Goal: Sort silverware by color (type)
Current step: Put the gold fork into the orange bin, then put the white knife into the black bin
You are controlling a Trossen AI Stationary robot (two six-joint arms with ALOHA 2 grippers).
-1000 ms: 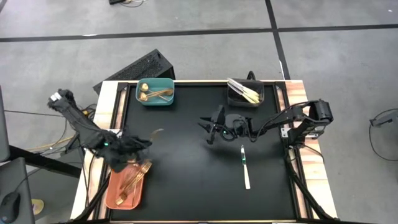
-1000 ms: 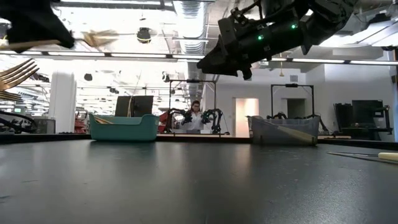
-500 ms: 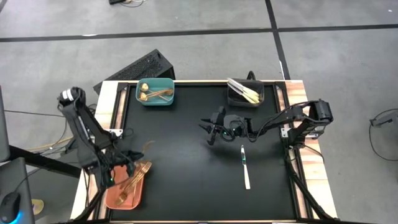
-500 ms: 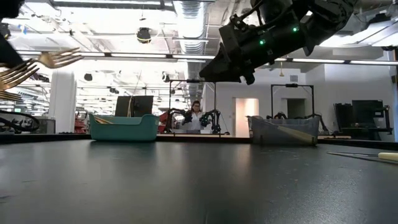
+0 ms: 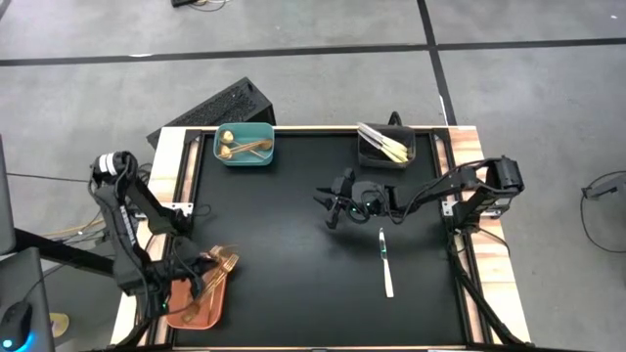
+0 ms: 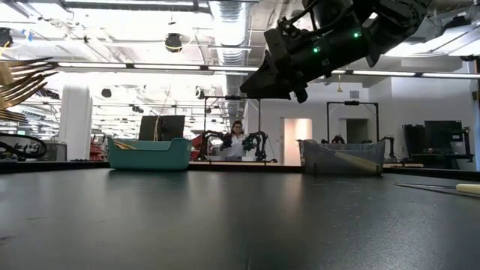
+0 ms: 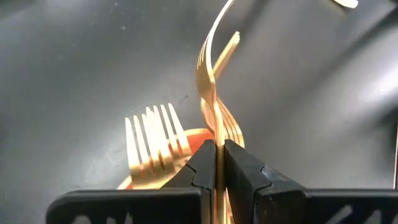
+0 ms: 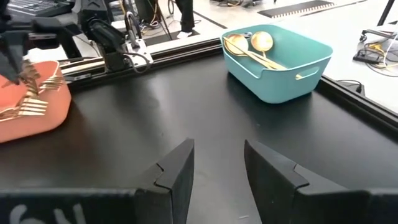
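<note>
My left gripper is shut on a gold fork over the far end of the salmon tray, which holds several gold forks. My right gripper is open and empty above the middle of the black mat; its fingers show apart in the right wrist view. One white knife lies flat on the mat to the right of centre. The teal bin holds gold spoons. The dark bin holds white knives. My left gripper pinches the gold fork's handle between its two fingers, which meet on its flat faces. The fork runs on straight out beyond the fingertips, seen edge-on, with its curved head end away from the gripper. It is lifted clear above the forks in the tray.
The tray sits at the near left corner, the teal bin at the far left and the dark bin at the far right of the mat. A dark box lies beyond the table's far left corner. A person shows far off in the room.
My left gripper has carried the gold fork toward the table's near left, from over the mat to above the salmon tray, still shut on it. The fork stays clear of the table.
</note>
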